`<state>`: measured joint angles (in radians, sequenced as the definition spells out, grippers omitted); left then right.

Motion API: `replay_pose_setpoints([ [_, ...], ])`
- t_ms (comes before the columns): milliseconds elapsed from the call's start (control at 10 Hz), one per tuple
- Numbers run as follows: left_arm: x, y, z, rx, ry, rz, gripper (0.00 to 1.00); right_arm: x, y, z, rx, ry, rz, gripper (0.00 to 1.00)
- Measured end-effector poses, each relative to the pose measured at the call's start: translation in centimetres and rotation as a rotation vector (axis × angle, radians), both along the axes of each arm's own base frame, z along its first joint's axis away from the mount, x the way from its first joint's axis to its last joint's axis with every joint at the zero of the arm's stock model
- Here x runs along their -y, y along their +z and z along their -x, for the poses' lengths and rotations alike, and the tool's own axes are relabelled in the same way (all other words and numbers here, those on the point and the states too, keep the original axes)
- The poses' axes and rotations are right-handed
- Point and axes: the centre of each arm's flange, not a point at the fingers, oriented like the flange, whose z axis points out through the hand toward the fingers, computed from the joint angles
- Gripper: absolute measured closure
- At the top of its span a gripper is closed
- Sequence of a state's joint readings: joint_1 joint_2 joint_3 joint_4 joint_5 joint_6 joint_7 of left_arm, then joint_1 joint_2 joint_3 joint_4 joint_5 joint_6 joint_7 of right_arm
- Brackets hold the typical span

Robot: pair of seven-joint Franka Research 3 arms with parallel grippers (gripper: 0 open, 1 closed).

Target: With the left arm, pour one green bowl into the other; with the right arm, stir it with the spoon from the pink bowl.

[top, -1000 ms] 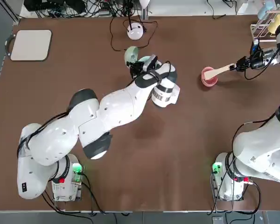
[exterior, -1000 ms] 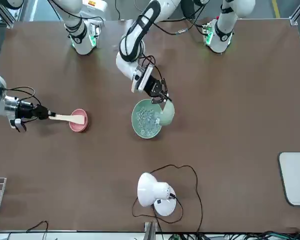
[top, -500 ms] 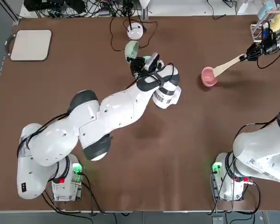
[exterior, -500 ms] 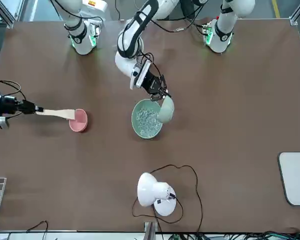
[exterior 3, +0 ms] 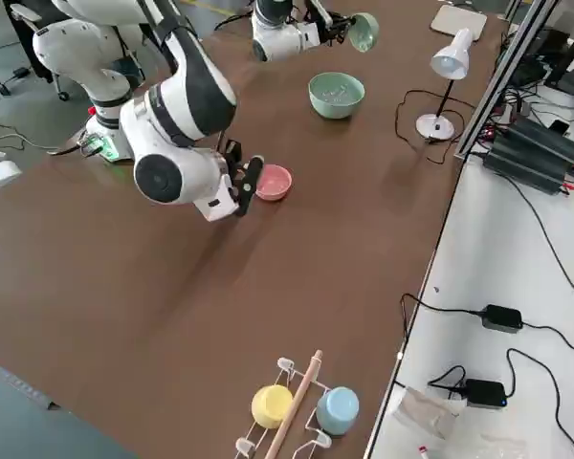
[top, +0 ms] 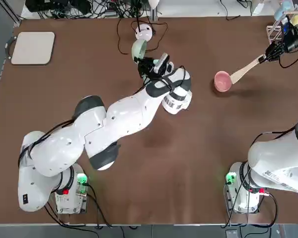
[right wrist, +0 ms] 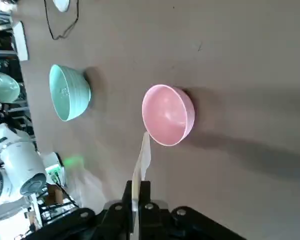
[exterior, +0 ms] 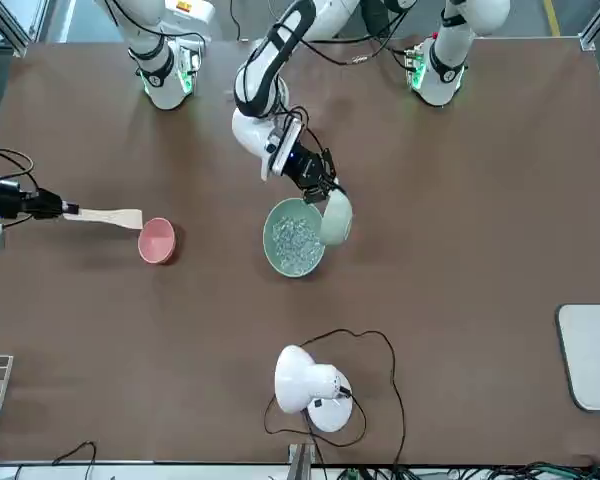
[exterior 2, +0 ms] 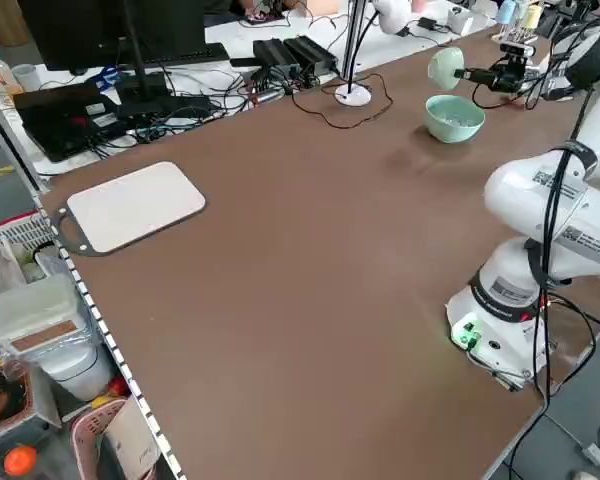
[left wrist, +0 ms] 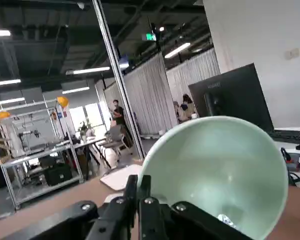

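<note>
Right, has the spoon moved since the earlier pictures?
Yes: the spoon has drawn back from the pink bowl, toward the robot's right, in the front view.

Shows plain pale green on the small bowl (left wrist: 215, 170) in the black left pincer (left wrist: 141, 180), mint green on the wide bowl (exterior: 274, 260) just beside that pincer, whitish-grey on the bits (exterior: 298, 246) inside. Shows light beige on the spoon (right wrist: 142, 160) in the black right pincer (right wrist: 136, 187), plain pink on the bowl (right wrist: 165, 115) near it, brown on the bench (exterior: 460, 250) beneath.

In the top view, your white rounded left arm (top: 134, 111) hides most of the wide round pale mint-green bowl (exterior: 293, 238).
</note>
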<state>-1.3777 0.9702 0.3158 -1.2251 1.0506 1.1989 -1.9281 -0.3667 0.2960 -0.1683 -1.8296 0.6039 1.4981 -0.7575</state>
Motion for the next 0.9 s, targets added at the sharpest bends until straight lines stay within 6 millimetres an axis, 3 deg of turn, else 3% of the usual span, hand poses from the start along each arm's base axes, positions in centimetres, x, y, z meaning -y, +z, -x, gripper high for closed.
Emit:
replay_pose_setpoints([
  [200,0.5,4.5,0.0,-0.124,0.059,0.208,0.96,-3.4,3.8,-1.0,-0.023,0.035,0.105,0.94],
  [300,-0.2,7.0,-0.9,-0.201,0.111,0.323,0.96,-5.1,5.5,-1.4,-0.029,0.033,0.148,0.94],
  [600,-5.4,13.8,-7.8,-0.373,0.231,0.629,0.96,-11.2,9.7,-2.9,-0.091,-0.018,0.253,0.94],
  [900,-9.3,15.9,-12.6,-0.434,0.232,0.842,0.96,-17.8,12.9,-4.0,-0.156,-0.094,0.316,0.94],
])
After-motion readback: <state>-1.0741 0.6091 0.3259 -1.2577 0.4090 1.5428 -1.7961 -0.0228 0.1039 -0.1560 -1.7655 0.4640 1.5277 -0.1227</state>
